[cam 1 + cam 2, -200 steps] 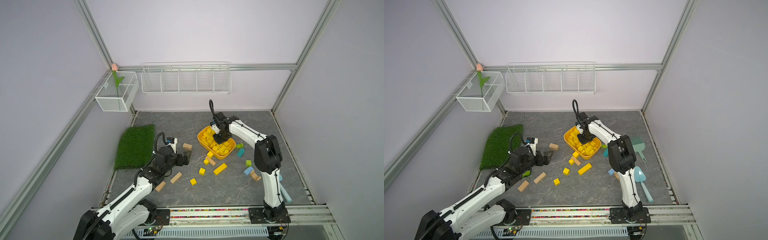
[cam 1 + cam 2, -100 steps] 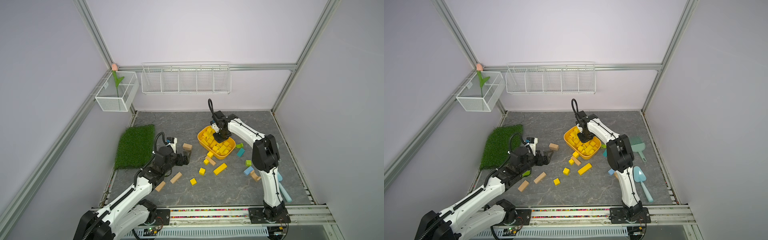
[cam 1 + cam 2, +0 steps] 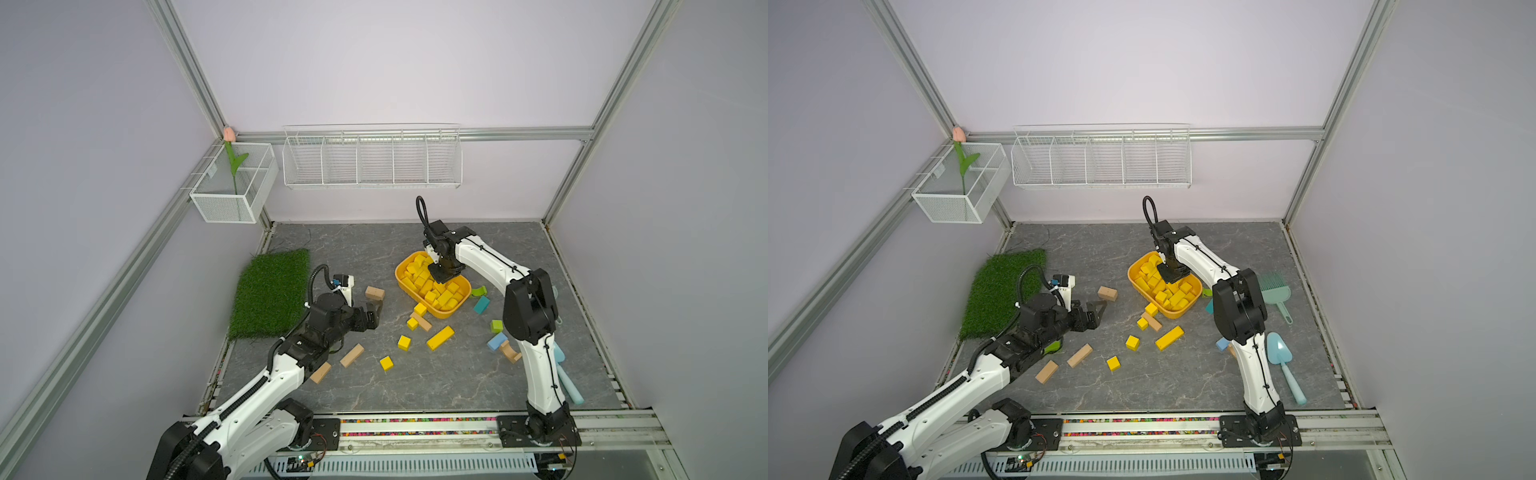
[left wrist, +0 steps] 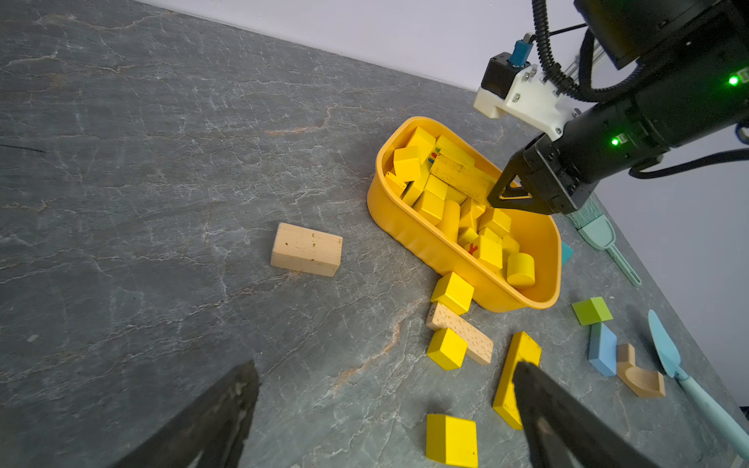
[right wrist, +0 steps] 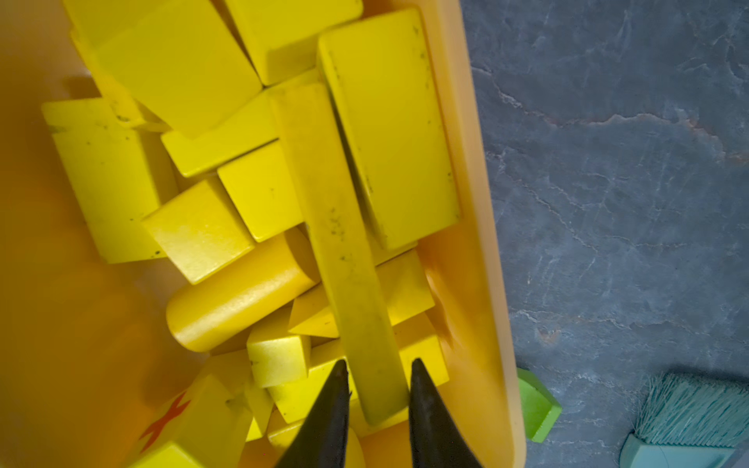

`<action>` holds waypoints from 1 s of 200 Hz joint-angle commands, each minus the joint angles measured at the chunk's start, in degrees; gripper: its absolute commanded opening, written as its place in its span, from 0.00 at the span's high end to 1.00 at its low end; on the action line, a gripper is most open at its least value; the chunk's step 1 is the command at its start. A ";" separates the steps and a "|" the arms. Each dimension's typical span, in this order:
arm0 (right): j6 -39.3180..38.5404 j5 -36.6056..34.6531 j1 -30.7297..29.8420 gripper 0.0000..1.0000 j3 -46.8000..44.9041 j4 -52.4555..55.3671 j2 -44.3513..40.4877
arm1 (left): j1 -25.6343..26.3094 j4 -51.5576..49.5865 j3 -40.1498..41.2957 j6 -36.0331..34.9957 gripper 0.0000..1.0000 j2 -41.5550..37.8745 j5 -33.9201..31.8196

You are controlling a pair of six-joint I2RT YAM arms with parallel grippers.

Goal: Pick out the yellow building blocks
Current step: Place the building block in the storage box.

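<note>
Arms: white-shelled left arm [image 3: 266, 382] and right arm [image 3: 486, 257], with black joint housings.
Fingers: left fingers [image 4: 210, 421] and right fingers [image 5: 328, 409] are black, tapering to points.
Cables: black ribbed hose [image 3: 311, 282] behind the left fingers; black cable loop [image 3: 420, 210] behind the right fingers.
Bracket: white screwed camera mount [image 4: 523, 97] behind the right fingers.
Lights: green dots [image 4: 732, 80] on a black housing.

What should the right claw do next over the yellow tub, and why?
Probably it should close the right claw on the bar's end. Its fingers flank the end of the long yellow bar, and that bar lies across the heap of yellow blocks inside the tub. The bar seems loose between the fingers, so closing should give the claw a grip on it.
</note>
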State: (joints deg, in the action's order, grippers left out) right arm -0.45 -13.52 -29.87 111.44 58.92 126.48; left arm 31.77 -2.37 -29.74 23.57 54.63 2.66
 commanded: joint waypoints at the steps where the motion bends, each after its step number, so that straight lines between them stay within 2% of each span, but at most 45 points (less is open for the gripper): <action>1: 0.53 -1.20 0.19 0.72 0.97 1.27 0.68 | -0.40 1.08 -0.76 0.95 0.00 -0.65 0.15; 44: 0.78 -1.94 0.22 0.73 0.97 0.98 0.62 | -0.46 1.05 -0.78 0.93 0.00 -0.72 0.11; 91: 0.89 -2.30 0.21 0.80 1.24 0.80 0.70 | -0.43 1.05 -0.78 0.98 0.00 -0.67 0.16; 166: 1.24 -4.31 0.16 0.80 2.06 1.19 1.59 | -0.48 1.03 -0.71 0.97 0.00 -0.81 0.15; 200: 1.61 -3.05 0.20 0.80 2.30 1.82 1.89 | -0.48 1.05 -0.74 1.12 0.00 -0.71 0.09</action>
State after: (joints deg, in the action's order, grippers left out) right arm 0.01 -15.49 -29.89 112.64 59.55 127.28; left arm 31.75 -2.37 -29.74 23.59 54.63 2.66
